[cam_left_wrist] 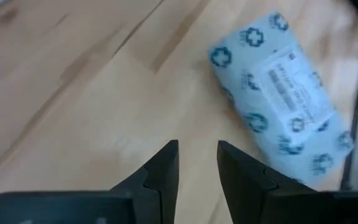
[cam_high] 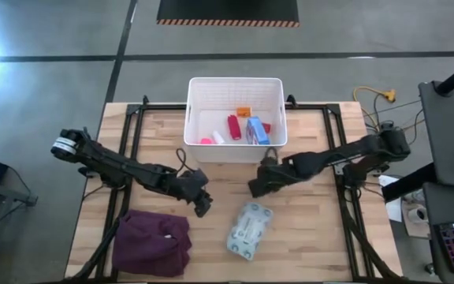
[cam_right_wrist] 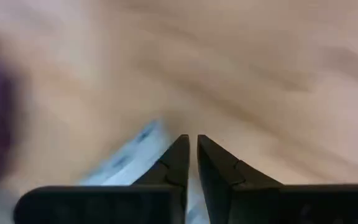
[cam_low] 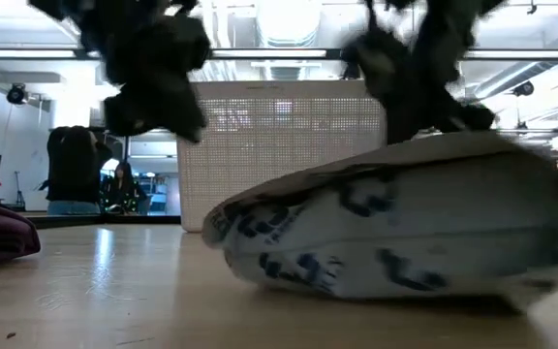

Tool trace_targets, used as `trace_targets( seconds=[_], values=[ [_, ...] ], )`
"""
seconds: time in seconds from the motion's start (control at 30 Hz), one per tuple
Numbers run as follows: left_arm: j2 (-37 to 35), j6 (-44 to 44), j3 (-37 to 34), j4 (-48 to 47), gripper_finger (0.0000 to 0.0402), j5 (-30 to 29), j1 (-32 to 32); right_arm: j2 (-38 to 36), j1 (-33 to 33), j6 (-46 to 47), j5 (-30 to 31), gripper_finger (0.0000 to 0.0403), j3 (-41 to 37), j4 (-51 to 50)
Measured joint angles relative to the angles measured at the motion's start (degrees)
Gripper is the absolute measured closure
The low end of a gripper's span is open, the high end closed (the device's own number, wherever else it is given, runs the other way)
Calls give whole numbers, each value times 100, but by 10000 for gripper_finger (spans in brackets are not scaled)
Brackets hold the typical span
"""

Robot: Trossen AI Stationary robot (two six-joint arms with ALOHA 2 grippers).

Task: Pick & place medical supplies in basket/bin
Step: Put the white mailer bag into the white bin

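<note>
My right pincer [cam_high: 255, 188], closed and empty, hovers just beside the patterned packet [cam_high: 250, 230] lying on the surface [cam_high: 314, 237], well short of the basket [cam_high: 235, 87]; descending closed, I would likely shove it aside.

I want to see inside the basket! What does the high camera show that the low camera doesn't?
Only the high view looks into the white basket: a blue first-aid box, a red bottle and a pink piece. It also shows both whole arms.

Only the low view shows the room behind, with a person far off.

Both show the patterned packet on the table, the maroon cloth and the basket.
</note>
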Motion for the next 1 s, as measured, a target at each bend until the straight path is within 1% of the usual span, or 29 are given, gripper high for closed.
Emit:
trace_targets(
  seconds=[0.03,0.1,0.13,0.17,0.23,0.27,0.33,0.37,0.4,0.47,0.53,0.63,0.7,0.73,0.77,0.87,0.93,1.0],
  values=[
    [-6,-82,-89,109,309,-4,-2,-3,64,-150,-21,373,176,-78],
    [-19,-273,-302,553,309,14,-13,-4,239,-447,29,356,447,-934],
    [-48,-394,-445,671,309,12,-37,18,356,-531,72,345,609,-1141],
    [-35,-463,-576,927,309,14,-38,32,484,-620,89,333,792,-1200],
    [-3,-615,-819,1783,309,156,-66,31,792,-811,95,308,995,-1674],
    [-4,-716,-960,2123,309,262,-78,54,967,-860,89,295,1045,-1777],
    [69,-974,-1129,2809,307,300,-121,92,1299,-816,51,266,1084,-1613],
    [97,-1137,-1184,3041,304,300,-128,125,1440,-723,32,251,1035,-1605],
    [100,-1313,-1244,3035,299,290,-148,164,1558,-559,28,235,990,-1527],
    [196,-1511,-1261,2993,285,255,-158,197,1772,-69,30,204,913,-1066],
    [284,-1615,-1255,2962,267,255,-171,262,1944,423,52,177,724,-820],
    [572,-2033,-1153,3213,237,381,-201,340,2200,1018,195,144,369,346],
    [750,-2162,-1083,3144,219,546,-257,377,2322,1351,416,129,68,1243],
    [898,-2180,-990,3144,211,577,-279,400,2393,1522,563,125,-72,1857],
    [1036,-2180,-873,3209,205,596,-316,401,2480,1651,760,122,-218,2174],
    [1368,-2182,-581,3151,192,612,-442,548,2707,2206,1400,120,-469,2692],
    [1621,-2179,-346,3247,189,615,-495,583,2892,2571,1690,119,-648,2465],
    [1795,-2181,-200,3134,188,608,-540,731,3038,2959,1809,119,-657,2677]
  ],
)
